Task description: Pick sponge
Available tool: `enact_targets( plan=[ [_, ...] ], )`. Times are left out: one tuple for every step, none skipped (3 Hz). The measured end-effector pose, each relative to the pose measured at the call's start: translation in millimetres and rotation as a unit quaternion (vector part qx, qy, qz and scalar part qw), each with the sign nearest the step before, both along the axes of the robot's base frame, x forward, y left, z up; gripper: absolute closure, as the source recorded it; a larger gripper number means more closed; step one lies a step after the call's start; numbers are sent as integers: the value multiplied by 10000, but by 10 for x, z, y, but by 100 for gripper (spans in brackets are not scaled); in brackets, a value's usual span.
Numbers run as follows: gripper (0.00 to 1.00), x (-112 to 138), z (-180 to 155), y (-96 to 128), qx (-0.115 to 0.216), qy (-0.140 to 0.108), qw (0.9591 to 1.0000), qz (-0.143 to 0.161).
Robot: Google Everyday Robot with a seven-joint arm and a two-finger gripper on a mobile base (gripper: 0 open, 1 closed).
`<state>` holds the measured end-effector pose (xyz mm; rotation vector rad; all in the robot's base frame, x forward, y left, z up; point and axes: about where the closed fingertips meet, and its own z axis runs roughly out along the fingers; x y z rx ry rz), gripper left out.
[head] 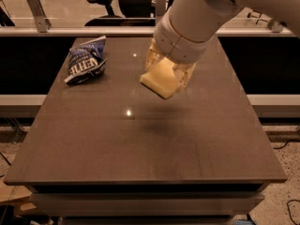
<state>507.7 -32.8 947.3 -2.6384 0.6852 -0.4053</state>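
Clamping the sponge (158,82) above the table (140,144), the pincer (169,75) hangs well apart from the blue chip bag (86,60).

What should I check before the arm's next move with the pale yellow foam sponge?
1. Pale yellow foam sponge held between the fingers of the gripper, above the table's middle: ok.
2. Sponge lifted off the dark wooden tabletop, its shadow lying apart below it: ok.
3. Grip centred on the sponge: cannot tell, the wrist hides its upper part.
4. Blue crinkled chip bag lying well apart from the gripper: ok.
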Motion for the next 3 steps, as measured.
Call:
enact_targets(
  plan=[
    [100, 39, 98, -4, 192, -61, 9998, 76],
    [100, 64, 171, -25, 287, -64, 9996, 48],
    [100, 83, 201, -33, 346, -55, 9994, 56]
  ],
)
